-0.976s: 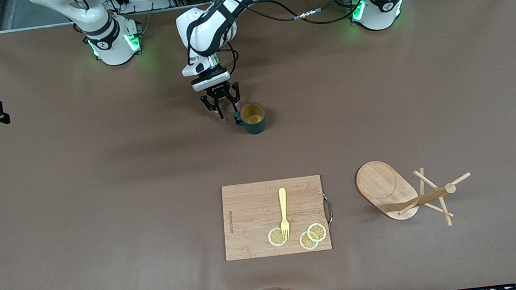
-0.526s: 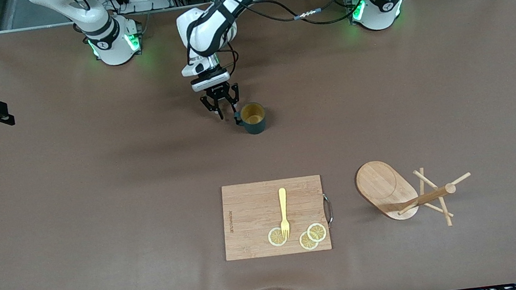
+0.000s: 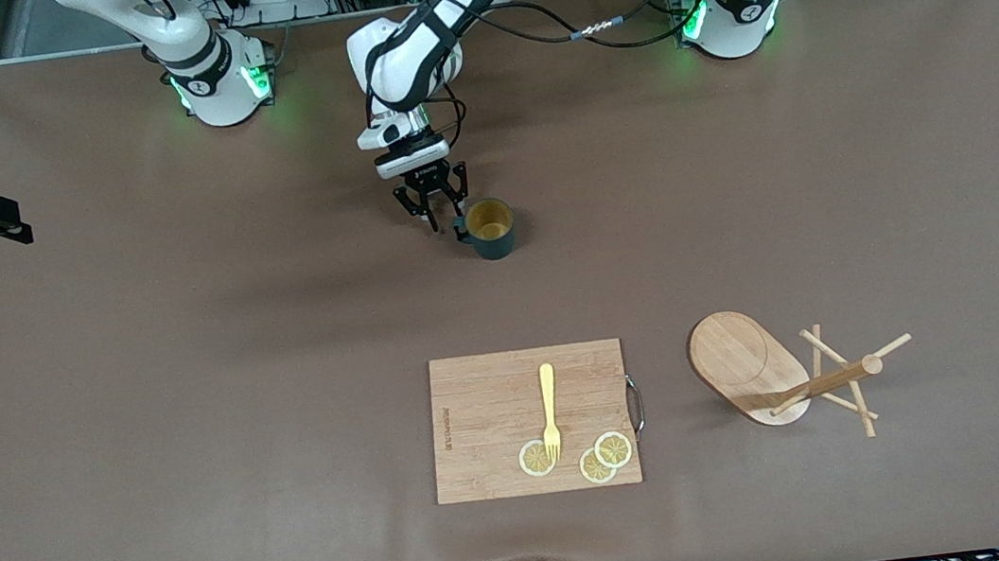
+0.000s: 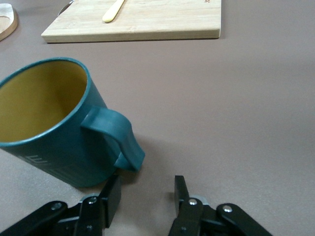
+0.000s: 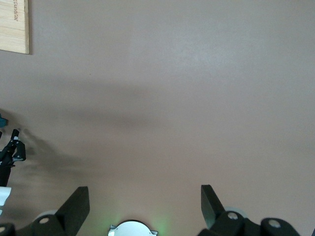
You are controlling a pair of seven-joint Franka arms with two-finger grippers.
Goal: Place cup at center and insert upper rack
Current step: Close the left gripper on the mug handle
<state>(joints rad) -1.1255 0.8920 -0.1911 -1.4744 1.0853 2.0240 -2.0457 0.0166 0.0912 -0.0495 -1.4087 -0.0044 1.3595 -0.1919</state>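
Left pincer [image 3: 437, 211] parked right at the handle of the small dark teal-green mug [image 3: 489, 228], jaws apart, gripping nothing.
Mug sits upright mid-tabletop; right pincer [image 5: 145, 196] waits wide open at its end; light wooden mug tree [image 3: 783, 374] lies tipped over beside the rectangular wooden cutting board [image 3: 489, 425], probably next.

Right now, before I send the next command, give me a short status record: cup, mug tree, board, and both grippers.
cup: upright on the table, handle toward the left gripper, not held
left gripper: open, low beside the cup's handle, fingers clear of it
right gripper: open, holds nothing, waiting at the right arm's end of the table
mug tree: tipped on its side, nearer the front camera than the cup, toward the left arm's end
board: flat, beside the mug tree; carries a fork and three lemon slices
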